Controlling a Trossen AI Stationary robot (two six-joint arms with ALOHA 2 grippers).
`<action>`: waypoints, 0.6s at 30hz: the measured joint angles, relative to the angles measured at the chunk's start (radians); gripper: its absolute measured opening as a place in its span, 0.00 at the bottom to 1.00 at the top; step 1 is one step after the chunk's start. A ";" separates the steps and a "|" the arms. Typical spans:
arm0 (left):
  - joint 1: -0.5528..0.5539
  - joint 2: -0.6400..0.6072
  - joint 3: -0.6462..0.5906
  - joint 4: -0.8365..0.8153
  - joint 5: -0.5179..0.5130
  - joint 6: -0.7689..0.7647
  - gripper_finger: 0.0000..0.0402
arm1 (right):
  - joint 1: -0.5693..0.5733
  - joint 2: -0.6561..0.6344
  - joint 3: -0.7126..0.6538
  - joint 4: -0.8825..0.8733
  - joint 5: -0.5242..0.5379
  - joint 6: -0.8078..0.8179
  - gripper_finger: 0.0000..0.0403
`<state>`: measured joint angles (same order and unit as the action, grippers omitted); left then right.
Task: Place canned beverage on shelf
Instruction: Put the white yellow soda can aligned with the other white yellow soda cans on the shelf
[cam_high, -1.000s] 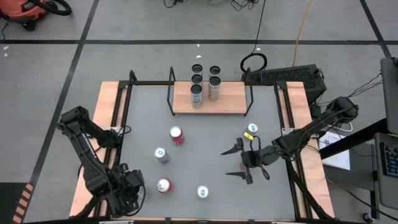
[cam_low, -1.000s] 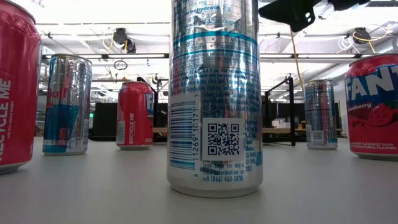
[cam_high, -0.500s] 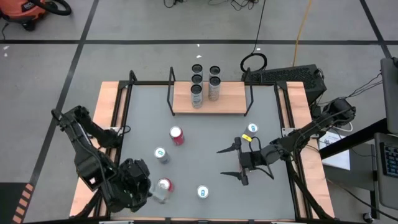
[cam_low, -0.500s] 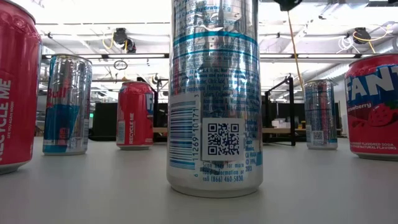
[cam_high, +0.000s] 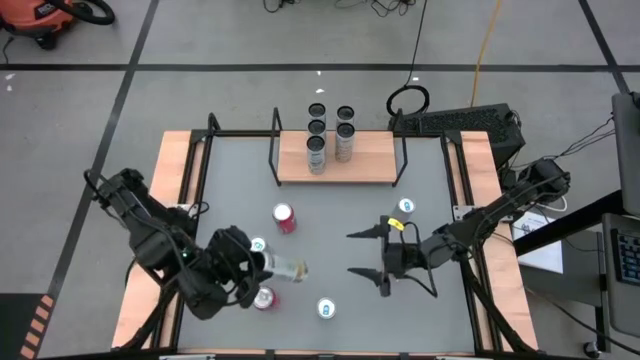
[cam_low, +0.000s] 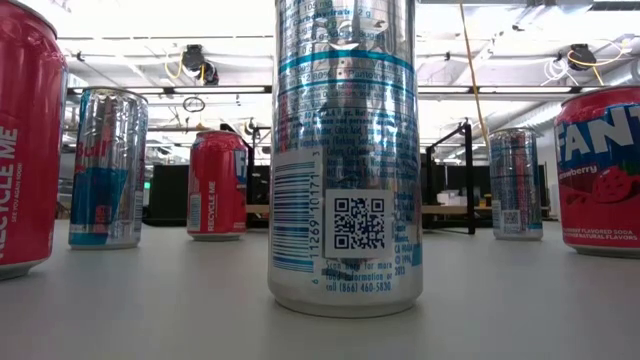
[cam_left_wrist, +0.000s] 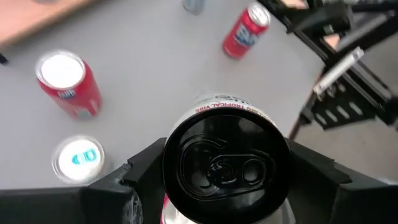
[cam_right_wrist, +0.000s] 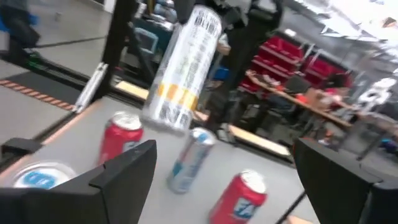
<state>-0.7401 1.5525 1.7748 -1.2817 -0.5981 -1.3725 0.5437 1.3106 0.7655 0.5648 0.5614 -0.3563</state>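
My left gripper (cam_high: 258, 266) is shut on a silver can with a yellow band (cam_high: 283, 268), held above the table's near left part. Across from it my right gripper (cam_high: 363, 254) stands open, pointing toward the table's left, with nothing between its fingers (cam_right_wrist: 127, 168). The shelf (cam_high: 372, 160), a light-wood board with black rod frames, rests on the table's far edge with several cans standing on it. In the right wrist view the held can (cam_right_wrist: 181, 68) hangs slanted in the air. My left gripper pinches the silver can between its two fingers, one on each side of the can's lid end (cam_left_wrist: 174, 149). The fingers (cam_left_wrist: 140, 177) slant down toward the table's right and lie along the can. The can is lifted clear and tilted, its bottom end (cam_high: 298, 269) toward the right.
Loose cans stand on the grey table: a red one (cam_high: 284, 218), a silver one (cam_high: 258, 245), a red one (cam_high: 264, 298) under my left gripper, a silver one (cam_high: 325, 309) near the front edge and one (cam_high: 405, 207) by my right arm.
My left gripper has risen from the table's near left corner and gone toward the middle, tipping from pointing down to slanting. The silver can has come up with it, lifted clear and tilted. My right gripper has rolled, risen a little and drifted left.
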 joint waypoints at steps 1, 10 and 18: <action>0.007 0.001 0.000 0.000 -0.017 0.000 0.62 | 0.001 0.000 0.008 -0.001 0.018 -0.014 0.85; 0.079 0.019 0.000 0.010 -0.118 0.035 0.62 | -0.008 0.008 0.061 -0.028 0.040 -0.132 0.97; 0.138 0.083 0.000 0.075 -0.138 0.097 0.62 | -0.040 0.123 0.134 -0.046 0.040 -0.138 0.98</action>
<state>-0.6025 1.6360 1.7744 -1.2067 -0.7357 -1.2752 0.5040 1.4339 0.8990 0.5190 0.6009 -0.4938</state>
